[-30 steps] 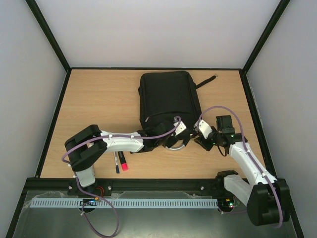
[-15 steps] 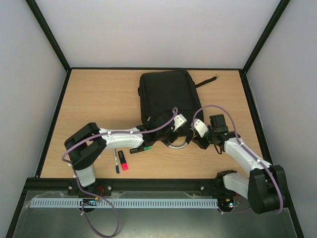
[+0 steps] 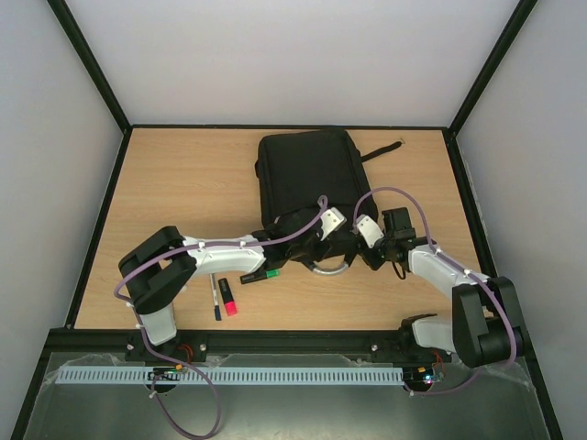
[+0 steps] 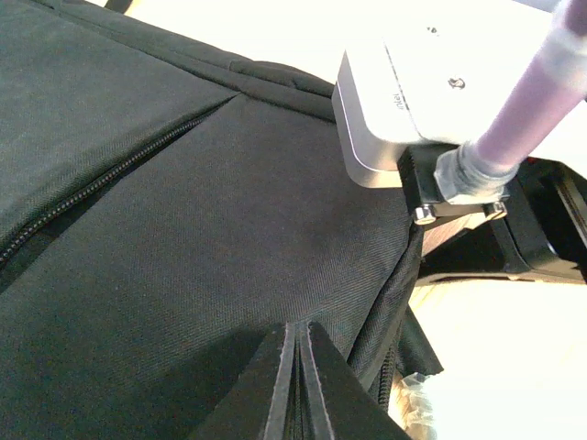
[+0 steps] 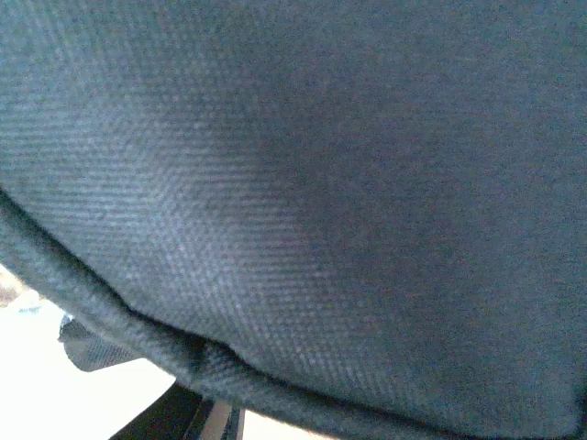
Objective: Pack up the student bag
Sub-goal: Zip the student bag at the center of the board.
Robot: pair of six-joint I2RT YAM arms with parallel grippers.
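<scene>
Wood-grain tabletop [image 3: 183, 183], and left of centre three loose items wait near the front edge: a dark pen [image 3: 217, 299], a pink highlighter [image 3: 228, 300] just beside it, and a green-capped marker [image 3: 260, 274] a little further in, tucked by the left forearm. My read is that they are parked within reach for loading.

Centre stage, the student bag [image 3: 307, 179] lies flat, its straps end toward the back wall and its grey loop handle [image 3: 327, 269] toward the arms. The left gripper [image 4: 295, 335] is down on the bag's near end, fingers pressed together against the black weave. It looks set to lift or pin a flap, though I cannot tell whether cloth is caught between them.

Over to the right, the right gripper [image 3: 365, 252] crowds the bag's near right corner. Its own camera shows mostly fabric, so spread or closed, I cannot tell. Both arms at one end suggests they are working an opening.
</scene>
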